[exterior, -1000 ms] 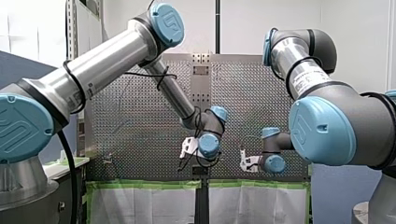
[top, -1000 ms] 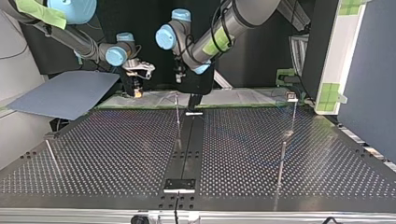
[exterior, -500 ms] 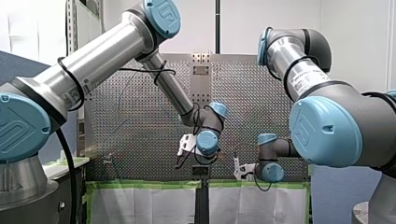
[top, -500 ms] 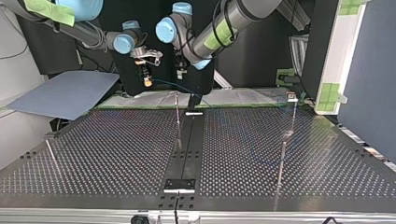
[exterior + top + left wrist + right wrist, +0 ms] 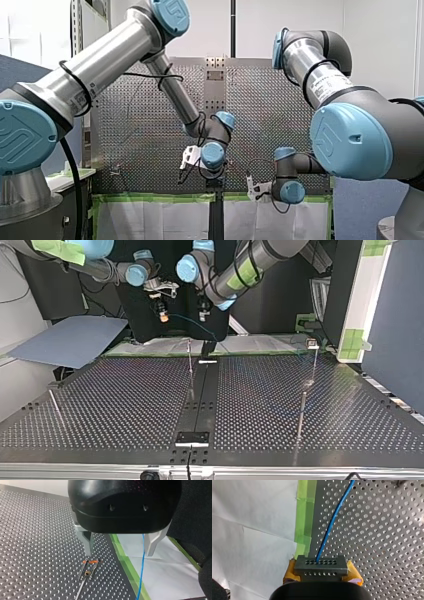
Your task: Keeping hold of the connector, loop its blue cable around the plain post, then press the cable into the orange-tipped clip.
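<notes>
Connector [image 5: 321,564]: clamped between yellow pads [image 5: 354,572] of right gripper [image 5: 322,571].
Left gripper [image 5: 119,552]: fingers spread; orange-tipped clip [image 5: 90,562] ahead, near taped edge of table [image 5: 37,542].

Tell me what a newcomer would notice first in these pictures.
The bright blue cable stands out most: in the right wrist view it runs from a grey connector clamped between the yellow pads of my right gripper, out over the perforated table. In the left wrist view my left gripper hangs open, the small orange-tipped clip ahead of one metal finger and the cable showing between the two.
</notes>
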Controlling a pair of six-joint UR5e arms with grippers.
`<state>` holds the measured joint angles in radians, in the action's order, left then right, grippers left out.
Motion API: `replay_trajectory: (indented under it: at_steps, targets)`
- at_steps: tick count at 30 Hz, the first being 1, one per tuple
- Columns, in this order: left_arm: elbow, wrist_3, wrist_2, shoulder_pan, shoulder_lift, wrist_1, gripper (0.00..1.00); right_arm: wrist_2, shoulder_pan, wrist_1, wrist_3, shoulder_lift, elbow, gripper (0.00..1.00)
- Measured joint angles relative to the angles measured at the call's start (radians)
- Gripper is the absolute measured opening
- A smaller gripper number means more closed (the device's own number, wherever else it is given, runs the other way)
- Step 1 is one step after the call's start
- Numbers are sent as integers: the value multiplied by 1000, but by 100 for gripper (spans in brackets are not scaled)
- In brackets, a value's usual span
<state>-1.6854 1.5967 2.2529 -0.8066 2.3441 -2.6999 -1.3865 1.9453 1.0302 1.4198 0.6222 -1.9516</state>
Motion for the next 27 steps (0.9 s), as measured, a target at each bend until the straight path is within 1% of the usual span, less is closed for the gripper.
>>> replay_trajectory:
  at_steps: [2,4,7,10,13,14,17,20,23,25,27]
  targets:
    - [-10,0,-1,3,-7,1,100,0,3,19,-6,4,-18,0]
    - [-16,0,-1,7,-10,1,100,-1,5,36,-9,14,-34,0]
    - [-22,0,-6,10,-11,4,100,-10,7,67,-2,41,-65,0]
    - [-26,0,-13,14,-12,9,100,-23,9,88,18,69,-94,0]
    - [-27,0,-17,18,-12,11,100,-31,11,108,44,98,-124,0]
    - [-27,0,-17,19,-12,12,100,-33,12,114,57,110,-136,0]
    - [-28,0,-18,23,-12,12,100,-38,16,122,86,140,-158,0]
    - [-28,0,-19,28,-12,12,100,-40,21,126,104,167,-173,0]
    - [-28,0,-19,35,-12,12,100,-40,24,133,116,195,-186,0]
    - [-28,0,-18,39,-12,11,100,-40,24,138,126,211,-190,0]
    - [-28,0,-17,43,-12,8,100,-43,21,142,141,226,-192,0]
